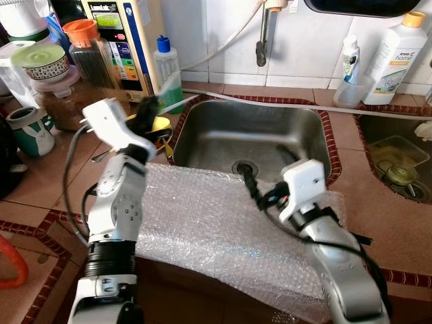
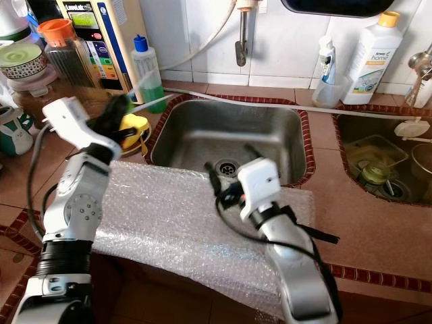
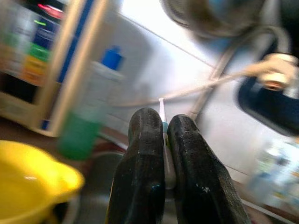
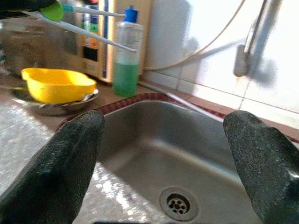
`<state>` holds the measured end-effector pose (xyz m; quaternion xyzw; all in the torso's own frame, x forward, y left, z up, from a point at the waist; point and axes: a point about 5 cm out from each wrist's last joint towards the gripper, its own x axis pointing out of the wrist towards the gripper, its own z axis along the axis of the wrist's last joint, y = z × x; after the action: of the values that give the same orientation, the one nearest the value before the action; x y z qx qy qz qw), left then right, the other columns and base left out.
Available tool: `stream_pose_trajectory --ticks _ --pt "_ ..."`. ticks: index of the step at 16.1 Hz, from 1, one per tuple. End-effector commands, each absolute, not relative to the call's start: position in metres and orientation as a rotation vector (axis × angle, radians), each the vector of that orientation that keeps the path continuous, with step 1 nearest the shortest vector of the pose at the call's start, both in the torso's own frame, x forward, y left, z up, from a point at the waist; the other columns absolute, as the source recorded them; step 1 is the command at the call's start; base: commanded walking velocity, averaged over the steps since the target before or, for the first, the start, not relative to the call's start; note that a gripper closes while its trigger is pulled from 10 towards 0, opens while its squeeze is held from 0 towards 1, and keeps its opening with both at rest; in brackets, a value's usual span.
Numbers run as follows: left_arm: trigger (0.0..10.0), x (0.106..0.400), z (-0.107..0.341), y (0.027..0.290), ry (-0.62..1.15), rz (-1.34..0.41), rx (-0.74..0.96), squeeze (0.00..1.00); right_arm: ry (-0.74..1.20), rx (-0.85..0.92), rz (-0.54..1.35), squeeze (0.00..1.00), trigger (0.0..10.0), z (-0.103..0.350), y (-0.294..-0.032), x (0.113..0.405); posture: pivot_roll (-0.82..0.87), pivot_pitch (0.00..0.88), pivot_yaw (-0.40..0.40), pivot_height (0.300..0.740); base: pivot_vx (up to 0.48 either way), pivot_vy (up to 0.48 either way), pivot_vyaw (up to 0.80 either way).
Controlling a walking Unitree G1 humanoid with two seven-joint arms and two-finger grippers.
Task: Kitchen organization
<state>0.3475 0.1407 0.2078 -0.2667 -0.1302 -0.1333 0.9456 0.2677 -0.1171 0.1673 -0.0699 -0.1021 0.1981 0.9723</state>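
The left gripper (image 3: 163,140) is pinching a pair of slim white-and-teal chopsticks (image 3: 163,122) in clenched jaws above the yellow bowl (image 1: 157,126), at ten o'clock from the steel sink (image 1: 223,135). The right gripper (image 4: 163,154) is hovering, jaws spread, over the sink's near rim and bubble wrap (image 1: 202,223).

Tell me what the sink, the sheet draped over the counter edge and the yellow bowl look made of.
Sink: brushed stainless steel, judging by its dull grey sheen. Sheet: clear plastic bubble wrap, with rows of small bubbles. Yellow bowl: probably glossy plastic, smooth with soft highlights.
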Motion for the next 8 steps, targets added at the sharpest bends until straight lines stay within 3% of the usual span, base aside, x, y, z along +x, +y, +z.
stream_pose_trajectory --ticks 1,6,8 --pt "0.0 0.344 0.214 0.135 -0.267 -0.33 -0.57 0.0 -0.203 -0.105 0.374 0.0 10.0 0.17 -0.121 0.272 -0.05 0.038 0.08 0.74 0.0 0.0 0.0" --pt "0.0 0.331 0.212 0.106 -0.2 -0.492 -0.709 0.0 -0.188 0.219 0.289 0.0 10.0 0.183 -0.119 0.292 -0.04 0.031 0.074 0.74 0.0 0.0 0.0" --pt "0.0 0.327 0.212 0.101 -0.199 -0.507 -0.72 0.0 -0.187 0.245 0.303 0.0 10.0 0.186 -0.115 0.294 -0.04 0.029 0.072 0.74 0.0 0.0 0.0"
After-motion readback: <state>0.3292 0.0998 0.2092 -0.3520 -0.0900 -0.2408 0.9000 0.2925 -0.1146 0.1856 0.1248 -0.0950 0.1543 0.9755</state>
